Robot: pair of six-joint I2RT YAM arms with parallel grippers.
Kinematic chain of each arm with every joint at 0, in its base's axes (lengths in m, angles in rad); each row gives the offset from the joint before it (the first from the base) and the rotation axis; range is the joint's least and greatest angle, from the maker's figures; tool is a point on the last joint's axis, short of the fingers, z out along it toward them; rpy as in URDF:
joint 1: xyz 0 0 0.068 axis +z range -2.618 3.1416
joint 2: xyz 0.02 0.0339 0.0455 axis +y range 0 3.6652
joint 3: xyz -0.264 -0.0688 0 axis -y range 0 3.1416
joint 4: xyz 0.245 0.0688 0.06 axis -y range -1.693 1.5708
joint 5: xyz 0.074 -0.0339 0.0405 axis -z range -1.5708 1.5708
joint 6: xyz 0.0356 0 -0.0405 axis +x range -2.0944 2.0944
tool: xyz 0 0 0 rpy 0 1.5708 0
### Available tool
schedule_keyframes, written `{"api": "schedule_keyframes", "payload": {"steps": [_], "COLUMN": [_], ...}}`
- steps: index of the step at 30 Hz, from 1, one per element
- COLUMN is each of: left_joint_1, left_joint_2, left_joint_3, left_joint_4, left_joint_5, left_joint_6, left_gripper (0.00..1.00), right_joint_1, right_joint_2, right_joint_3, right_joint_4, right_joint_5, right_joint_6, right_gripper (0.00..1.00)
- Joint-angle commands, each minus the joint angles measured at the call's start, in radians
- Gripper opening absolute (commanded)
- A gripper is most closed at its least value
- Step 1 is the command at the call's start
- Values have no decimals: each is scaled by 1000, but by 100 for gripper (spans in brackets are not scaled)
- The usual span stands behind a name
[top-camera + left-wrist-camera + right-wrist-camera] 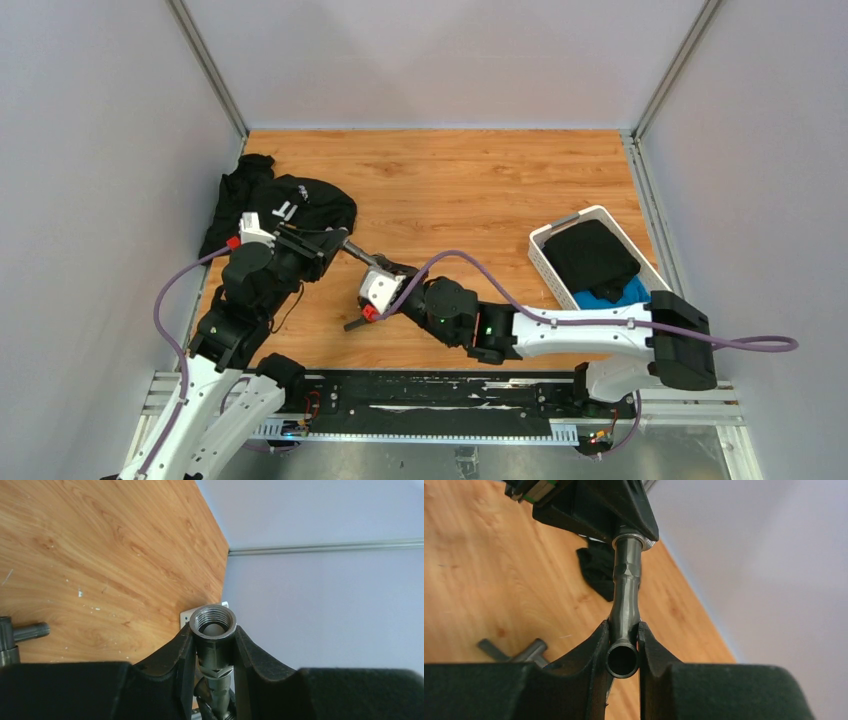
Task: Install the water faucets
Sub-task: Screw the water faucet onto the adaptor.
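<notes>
Top view: you had open wood on the surface (450, 170) toward its far edge. The white basket (562, 224) at the right edge held dark cloth (590, 255).

Left wrist: your left gripper (214, 632) clenched a threaded fitting (215, 645).

Right wrist: your right gripper (623, 630) grasped the faucet pipe (626, 585) above mid-surface.

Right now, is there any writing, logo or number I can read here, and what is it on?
"IT": white letters, seen slanted, on the black garment; folds may hide more.
Smaller white mark beside it: too small to read.
Nothing legible on the white basket or the water faucet.
</notes>
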Motion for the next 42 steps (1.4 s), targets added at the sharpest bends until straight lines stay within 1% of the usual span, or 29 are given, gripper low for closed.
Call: {"api": "schedule_keyframes", "payload": {"steps": [1,3,7,10,11,16,19,21,23,24,25,26,27,28,29,30,31,32,35,36,39,41,42], "left_joint_1": [-3,-3,-3,-3,-3,-3,-3,-3,-3,-3,-3,-3,-3,-3,-3,-3,-3,-3,-3,-3,-3,-3,-3], "left_joint_2": [-6,-10,-18,-21,-21,-28,-32,-32,-30,-29,-31,-32,-30,-28,-24,-21,-19,-18,-23,-25,-24,-24,-25], "left_joint_3": [-40,-42,-47,-56,-59,-74,-78,-70,-58,-53,-48,-42,-34,-25,-14,-5,3,10,22,25,42,58,65], "left_joint_4": [52,62,63,77,82,109,114,102,90,85,80,76,59,30,10,-3,-11,-16,-18,-17,-17,-30,-34], "left_joint_5": [27,30,22,28,34,58,53,48,43,39,36,33,23,14,5,-1,-3,-5,-16,-16,-22,-25,-25], "left_joint_6": [59,67,82,103,108,122,129,135,145,148,153,164,171,175,176,177,178,175,174,173,171,171,172], "left_gripper": [0,0,0,0,0,0,0,0,0,0,0,0,0,0,0,0,0,0,0,0,0,0,0], "right_joint_1": [-35,-81,-211,-313,-335,-404,-441,-461,-475,-479,-483,-487,-491,-493,-495,-494,-494,-494,-499,-501,-515,-521,-521], "right_joint_2": [-82,-99,-121,-108,-102,-51,18,81,154,192,231,265,294,314,314,301,278,248,154,128,67,25,7], "right_joint_3": [94,112,89,75,75,57,69,82,79,79,79,88,96,100,96,87,75,59,43,45,56,61,68], "right_joint_4": [-229,-289,-257,-194,-179,-44,78,203,448,589,737,841,915,934,922,887,798,712,389,289,18,-161,-245], "right_joint_5": [-247,-352,-636,-863,-916,-1108,-1270,-1380,-1455,-1478,-1480,-1474,-1467,-1464,-1462,-1465,-1468,-1467,-1432,-1417,-1354,-1285,-1246], "right_joint_6": [453,572,812,994,1042,1288,1420,1551,1749,1905,1988,2108,2163,2180,2163,2115,2052,1981,1748,1684,1517,1408,1329], "right_gripper": [0,0,0,0,0,0,0,0,0,0,0,0,2,10,21,38,55,67,78,80,83,84,84]}}
